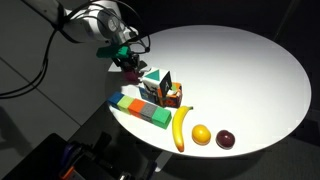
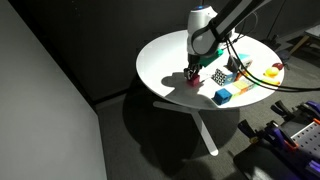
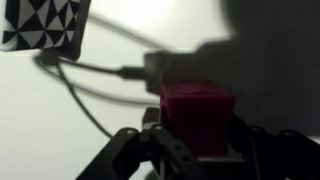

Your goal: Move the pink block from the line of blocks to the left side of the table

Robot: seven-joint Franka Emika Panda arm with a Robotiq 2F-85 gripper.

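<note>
The pink block (image 3: 197,112) sits between my gripper's (image 3: 195,145) two dark fingers, which are shut on its sides. In both exterior views the gripper (image 1: 128,62) (image 2: 193,72) is low over the round white table (image 1: 240,70) near its edge, away from the line of blocks. A bit of pink (image 2: 197,79) shows under the fingers. The line of blocks (image 1: 138,108), orange, blue and green, lies near the table's rim. Whether the pink block touches the tabletop I cannot tell.
An upright cluster of white, teal and dark boxes (image 1: 160,88) stands between the gripper and the row. A banana (image 1: 180,128), an orange fruit (image 1: 201,134) and a dark red fruit (image 1: 226,139) lie along the rim. A checkered box (image 3: 40,22) and cables show in the wrist view.
</note>
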